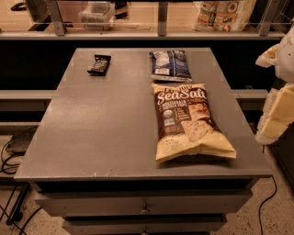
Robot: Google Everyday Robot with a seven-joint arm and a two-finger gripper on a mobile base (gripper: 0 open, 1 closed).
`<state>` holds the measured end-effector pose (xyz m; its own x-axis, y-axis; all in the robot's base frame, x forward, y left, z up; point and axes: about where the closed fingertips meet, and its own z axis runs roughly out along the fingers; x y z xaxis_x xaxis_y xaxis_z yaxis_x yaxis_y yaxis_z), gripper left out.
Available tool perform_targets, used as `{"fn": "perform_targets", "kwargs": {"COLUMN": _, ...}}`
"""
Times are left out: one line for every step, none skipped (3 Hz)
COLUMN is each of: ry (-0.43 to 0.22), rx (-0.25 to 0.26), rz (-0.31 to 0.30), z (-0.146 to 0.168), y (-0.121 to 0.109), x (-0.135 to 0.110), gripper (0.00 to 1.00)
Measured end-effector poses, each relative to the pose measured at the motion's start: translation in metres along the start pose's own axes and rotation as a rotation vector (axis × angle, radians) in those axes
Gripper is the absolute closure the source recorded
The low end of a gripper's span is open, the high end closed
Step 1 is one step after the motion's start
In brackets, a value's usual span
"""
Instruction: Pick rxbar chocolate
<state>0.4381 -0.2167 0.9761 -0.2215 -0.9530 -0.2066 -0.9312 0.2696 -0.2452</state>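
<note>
The rxbar chocolate (99, 64) is a small flat bar in a shiny black wrapper. It lies on the grey table (101, 133) at the far left, near the back edge. My gripper (274, 114) shows as pale white and yellowish parts at the right edge of the view. It is beyond the table's right side, far from the bar, and holds nothing that I can see.
A blue-and-white snack bag (170, 65) lies at the back centre-right. A large tan-and-brown "Sea Salt" chip bag (187, 120) lies in front of it. A shelf with packages (225, 13) runs behind the table. Cables (9, 160) lie on the floor at left. Drawers (144, 209) are below the tabletop.
</note>
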Motion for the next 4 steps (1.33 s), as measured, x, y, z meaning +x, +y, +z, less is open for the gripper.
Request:
{"fn": "perform_targets", "kwargs": {"ry": 0.0, "rx": 0.0, "rz": 0.0, "z": 0.0, "y": 0.0, "x": 0.0, "gripper": 0.0}}
{"fn": "perform_targets", "kwargs": {"ry": -0.012, "rx": 0.007, "rz": 0.001, "z": -0.001, "y": -0.001, "x": -0.002, "gripper": 0.0}}
{"fn": "perform_targets", "kwargs": {"ry": -0.117, "rx": 0.007, "rz": 0.009, "z": 0.001, "y": -0.013, "x": -0.005, "gripper": 0.0}}
{"fn": "perform_targets", "kwargs": {"ry": -0.268, "rx": 0.006, "rz": -0.001, "z": 0.004, "y": -0.02, "x": -0.028, "gripper": 0.0}}
